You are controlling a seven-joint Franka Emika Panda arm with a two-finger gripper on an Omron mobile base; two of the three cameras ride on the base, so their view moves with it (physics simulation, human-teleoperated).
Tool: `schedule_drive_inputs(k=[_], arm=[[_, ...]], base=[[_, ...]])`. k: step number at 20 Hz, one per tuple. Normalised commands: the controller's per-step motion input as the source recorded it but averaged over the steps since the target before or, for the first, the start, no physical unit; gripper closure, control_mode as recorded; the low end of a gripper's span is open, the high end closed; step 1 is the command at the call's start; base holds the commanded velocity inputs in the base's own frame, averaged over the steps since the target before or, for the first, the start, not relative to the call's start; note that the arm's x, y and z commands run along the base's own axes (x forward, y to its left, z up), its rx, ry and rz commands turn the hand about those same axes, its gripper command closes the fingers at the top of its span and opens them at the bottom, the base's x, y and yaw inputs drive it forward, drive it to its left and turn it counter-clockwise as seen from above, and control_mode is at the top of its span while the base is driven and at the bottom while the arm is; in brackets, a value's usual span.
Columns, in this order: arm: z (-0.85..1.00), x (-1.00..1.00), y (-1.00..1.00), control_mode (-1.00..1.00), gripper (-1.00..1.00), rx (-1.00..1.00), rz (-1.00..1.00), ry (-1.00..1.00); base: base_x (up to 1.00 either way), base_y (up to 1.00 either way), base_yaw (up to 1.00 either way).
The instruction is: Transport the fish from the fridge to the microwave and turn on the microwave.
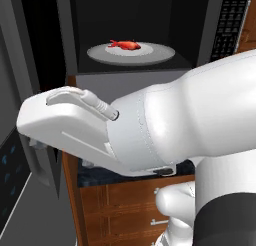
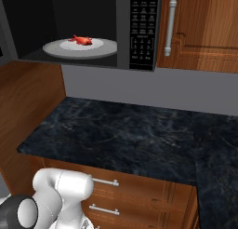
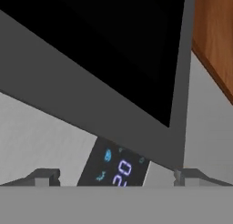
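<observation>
The red-orange fish lies on the round grey turntable inside the microwave, whose cavity stands uncovered. The black keypad is on its right side. The microwave door, dark with a grey frame, is swung out to the left. My gripper is open with nothing between its fingertips, and it points at the door's lower edge from close by. In the left base view my white hand reaches left, below the cavity and well away from the fish.
The fridge's lit display panel sits just beyond the door. A dark marble counter runs below the microwave, over wooden drawers. A wooden cabinet with a bar handle stands to the microwave's right.
</observation>
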Motion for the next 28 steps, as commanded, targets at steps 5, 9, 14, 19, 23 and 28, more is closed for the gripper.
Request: schedule_drive_inputs(k=[5, 9, 14, 19, 23, 28], arm=[[0.00, 0.00, 0.24, -1.00, -1.00, 0.00, -0.01, 0.01], [0.00, 0.03, 0.26, -1.00, -1.00, 0.00, -0.02, 0.00], [0.00, 0.11, 0.07, -1.00, -1.00, -0.01, -0.02, 0.00], [0.00, 0.13, 0.05, -1.00, -1.00, -0.04, -0.05, 0.00], [-0.01, 0.13, 0.01, -1.00, -1.00, -0.05, -0.03, 0.01], [-0.04, 0.12, 0.07, -1.00, -1.00, -0.07, -0.03, 0.01]], base=[[0.00, 0.00, 0.00], [0.00, 0.00, 0.00], [0.00, 0.00, 0.00], [0.00, 0.00, 0.00], [0.00, 0.00, 0.00], [0.00, 0.00, 0.00]])
